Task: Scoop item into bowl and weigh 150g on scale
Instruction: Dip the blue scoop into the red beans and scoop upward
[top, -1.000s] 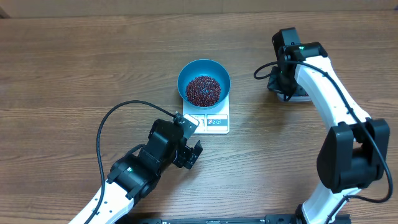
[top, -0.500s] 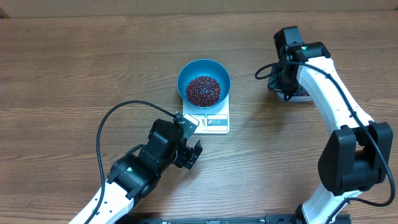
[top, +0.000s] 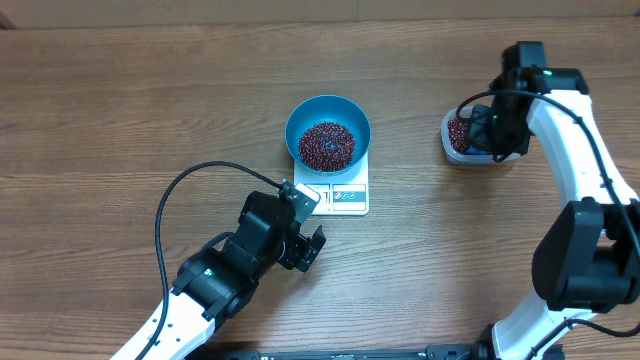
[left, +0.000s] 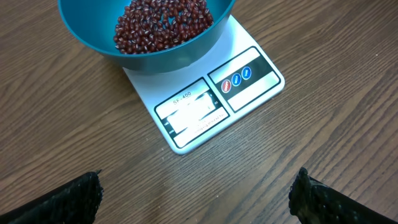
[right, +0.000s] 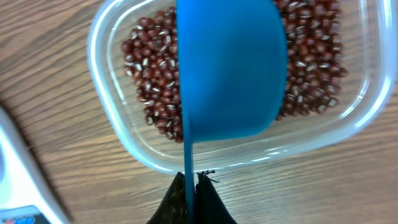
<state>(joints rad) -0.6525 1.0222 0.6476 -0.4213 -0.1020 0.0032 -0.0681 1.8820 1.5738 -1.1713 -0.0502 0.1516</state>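
The blue bowl (top: 328, 130) stands on the white scale (top: 345, 195) at the table's middle, with a heap of dark red beans (top: 327, 145) inside. From the left wrist, the bowl (left: 146, 46), its beans (left: 161, 25) and the scale (left: 214, 102) lie just ahead of my open left gripper (left: 199, 193), which holds nothing. In the overhead view the left gripper (top: 305, 245) hovers just in front of the scale. My right gripper (right: 191, 186) is shut on the thin handle of a blue scoop (right: 230, 68), held over the clear tub (right: 118, 134) of beans (right: 152, 93).
The clear plastic tub (top: 462, 140) with beans sits at the right of the table, partly under the right arm (top: 560, 110). A black cable (top: 185, 200) loops from the left arm over the wood. The scale's edge (right: 12, 168) shows at the right wrist view's lower left.
The right arm has swung to the right, uncovering the tub of beans it had been hiding. The left arm, bowl and scale have stayed put.
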